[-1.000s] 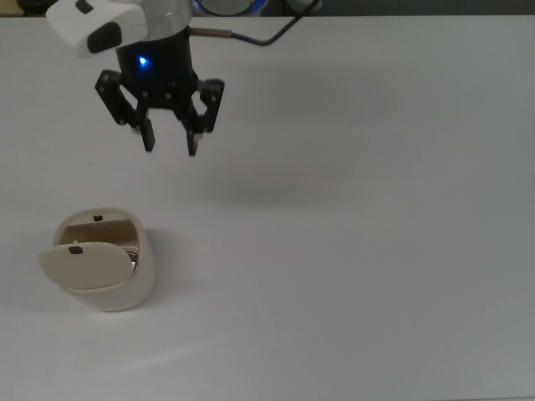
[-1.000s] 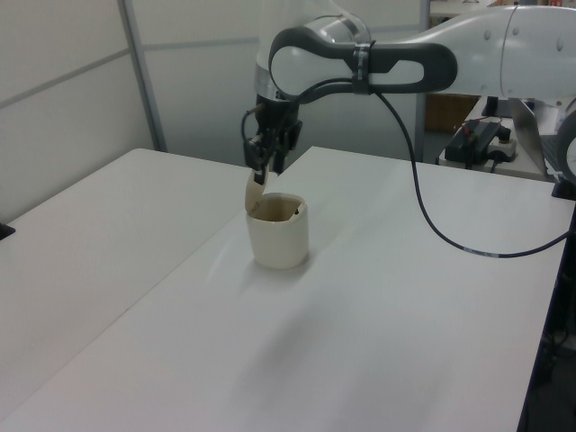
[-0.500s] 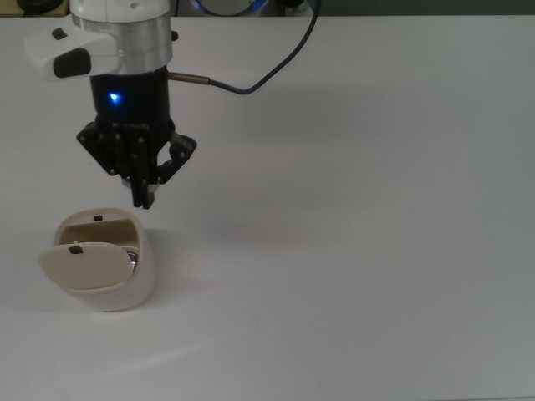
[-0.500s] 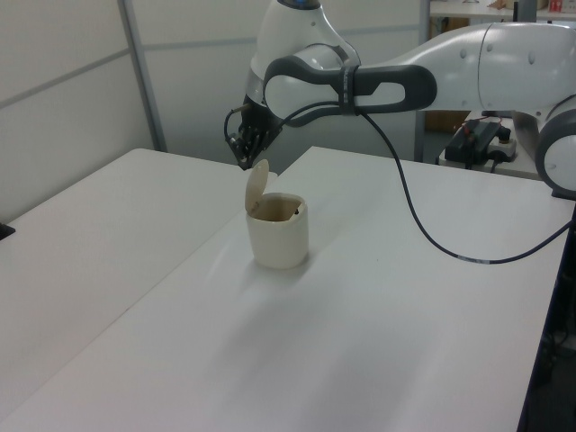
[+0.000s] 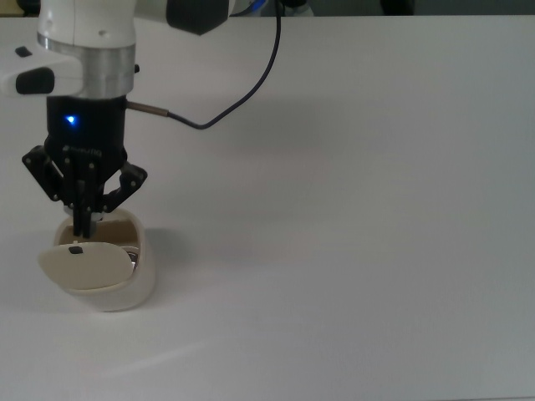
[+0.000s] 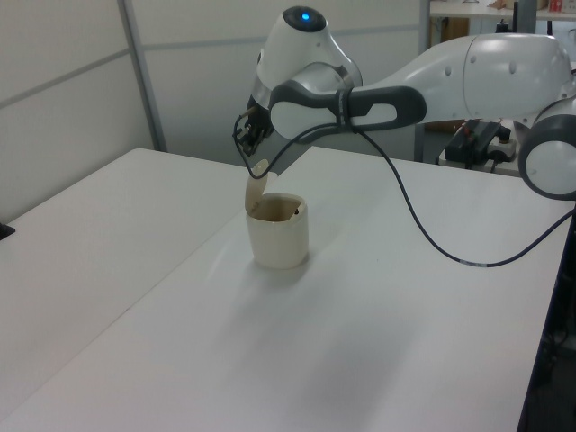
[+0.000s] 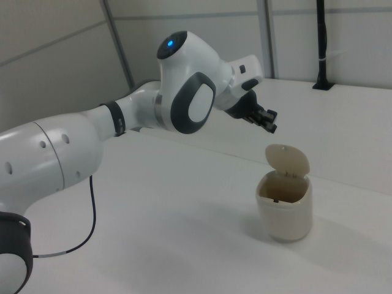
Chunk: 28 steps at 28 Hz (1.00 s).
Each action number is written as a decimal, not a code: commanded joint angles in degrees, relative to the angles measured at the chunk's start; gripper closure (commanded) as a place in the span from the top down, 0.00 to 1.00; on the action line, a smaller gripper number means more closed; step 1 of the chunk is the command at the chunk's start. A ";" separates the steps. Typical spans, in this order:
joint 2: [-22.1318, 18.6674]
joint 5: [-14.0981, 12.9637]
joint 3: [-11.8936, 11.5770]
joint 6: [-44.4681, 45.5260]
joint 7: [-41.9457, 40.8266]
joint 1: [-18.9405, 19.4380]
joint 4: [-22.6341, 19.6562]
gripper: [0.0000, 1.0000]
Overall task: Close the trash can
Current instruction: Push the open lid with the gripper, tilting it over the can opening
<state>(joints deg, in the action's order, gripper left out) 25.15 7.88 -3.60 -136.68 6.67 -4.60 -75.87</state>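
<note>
Top view shows a wide white table (image 5: 376, 209) with a white robot arm (image 5: 88, 50) reaching in from the top view's upper left. Over the last second the arm has swept from open table toward the top view's left and down, so its black gripper (image 5: 82, 224) now hangs directly over the trash can (image 5: 113, 280). The jaws, spread apart a second ago, are now pressed together into one narrow tip.

That cream trash can stands near the top view's lower left corner, well apart from every table edge. It has not moved. Its lid (image 5: 84, 266) is still raised, standing almost upright on its hinge, with the small black mark (image 5: 76, 249) showing.

From the right view, the gripper (image 7: 267, 120) sits above and just beside the lid's top edge, seemingly not yet touching it. Judging from this, the approach is not finished and the closing push is still to come: the closed tip has yet to get down behind the lid to press it over and down.
</note>
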 commanded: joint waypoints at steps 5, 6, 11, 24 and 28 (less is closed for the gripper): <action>2.98 3.63 -2.90 -2.89 -1.40 0.20 0.28 0.09; 3.15 3.72 -3.25 -2.89 -1.48 0.20 0.28 0.09; 3.33 4.34 -4.40 -2.81 -2.01 -0.50 -0.15 0.09; 3.24 3.37 -4.14 -2.72 -3.95 -0.94 0.02 0.09; 3.33 2.93 -3.70 -3.33 -2.54 -0.94 0.28 0.09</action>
<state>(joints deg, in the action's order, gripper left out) 28.34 11.10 -7.48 -138.60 3.24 -5.80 -75.75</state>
